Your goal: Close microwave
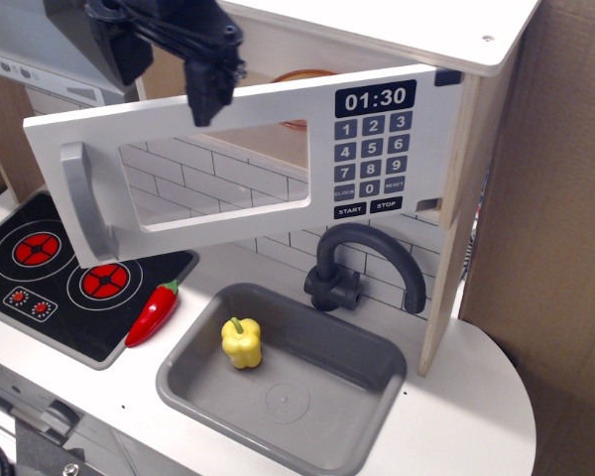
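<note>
The microwave (pixel 466 149) is a light-wood box at the top of the toy kitchen. Its white door (pixel 278 107) has a clear window (pixel 218 174), a grey bar handle (pixel 79 198) and a black keypad (pixel 372 149) reading 01:30. The door stands partly open, with its handle end out toward the front left. An orange bowl (pixel 302 73) shows inside, over the door's top edge. My black gripper (pixel 159 74) is open at the door's top left. One finger (pixel 206 94) is against the door's front face and the other (pixel 114 55) is further left.
A grey range hood (pixel 40 50) is at the top left. Below are a black stove (pixel 50 268) with red burners, a red chili pepper (pixel 154 309), a grey sink (pixel 307 416) holding a yellow bell pepper (pixel 242 342), and a dark faucet (pixel 362 263). A cardboard wall (pixel 555 198) stands on the right.
</note>
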Robot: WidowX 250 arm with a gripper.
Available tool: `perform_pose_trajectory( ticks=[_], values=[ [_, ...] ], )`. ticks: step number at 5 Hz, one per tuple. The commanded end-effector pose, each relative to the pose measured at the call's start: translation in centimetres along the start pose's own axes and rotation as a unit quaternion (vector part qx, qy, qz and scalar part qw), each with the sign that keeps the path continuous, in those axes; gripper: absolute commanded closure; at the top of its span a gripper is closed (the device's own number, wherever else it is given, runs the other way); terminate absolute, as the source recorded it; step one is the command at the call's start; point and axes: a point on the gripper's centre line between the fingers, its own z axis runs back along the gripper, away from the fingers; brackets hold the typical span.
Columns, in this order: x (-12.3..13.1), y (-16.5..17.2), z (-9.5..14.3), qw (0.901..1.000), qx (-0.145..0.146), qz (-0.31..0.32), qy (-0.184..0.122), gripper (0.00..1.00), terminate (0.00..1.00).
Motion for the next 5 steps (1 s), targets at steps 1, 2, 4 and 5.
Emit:
perform_pose_trajectory(
  ticks=[1, 2, 4, 5],
  values=[
    [-1.8, -4.3, -0.9, 0.9967, -0.017, 0.077, -0.015, 0.0, 0.0],
    [-1.5, -4.1, -5.5, 0.9944, -0.086, 0.062, -0.005, 0.0, 0.0],
    [1.5, -1.5, -9.8, 0.9965, -0.076, 0.032, -0.016, 0.0, 0.0],
    [3.1, -0.3, -10.4, 0.9975, -0.059, 0.012, -0.036, 0.0, 0.0]
  ],
)
